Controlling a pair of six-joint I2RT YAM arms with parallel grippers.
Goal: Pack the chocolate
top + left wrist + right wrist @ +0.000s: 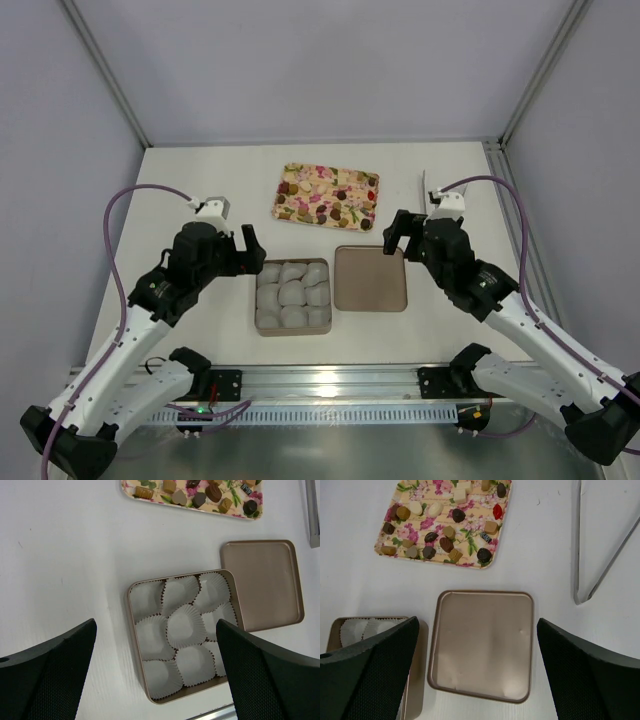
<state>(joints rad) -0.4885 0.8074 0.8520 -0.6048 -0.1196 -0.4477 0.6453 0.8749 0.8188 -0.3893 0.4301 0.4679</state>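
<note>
Chocolate (pixel 446 544) pieces all lie on the flowered tray (pixel 472 515) at the far side of the counter (pixel 200 180); none is in the box (pixel 131 630). The box stands open with white paper cups (pixel 185 625) ready to take one piece each, I think, and its lid (pixel 482 645) lies just beside it, out of the way. The left pincer (pixel 156 625) and the right pincer (pixel 477 625) hover with fingers wide apart, holding nothing. I can read no brand or writing anywhere

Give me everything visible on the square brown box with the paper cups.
The square matt-brown box: rounded corners, low walls, looks like card or tin. Open, flat on the white table. Nine white crinkled paper cups fill it three by three, all empty. Its matching brown lid lies rim up close by its right side; contact unclear. Nothing grips it.
</note>
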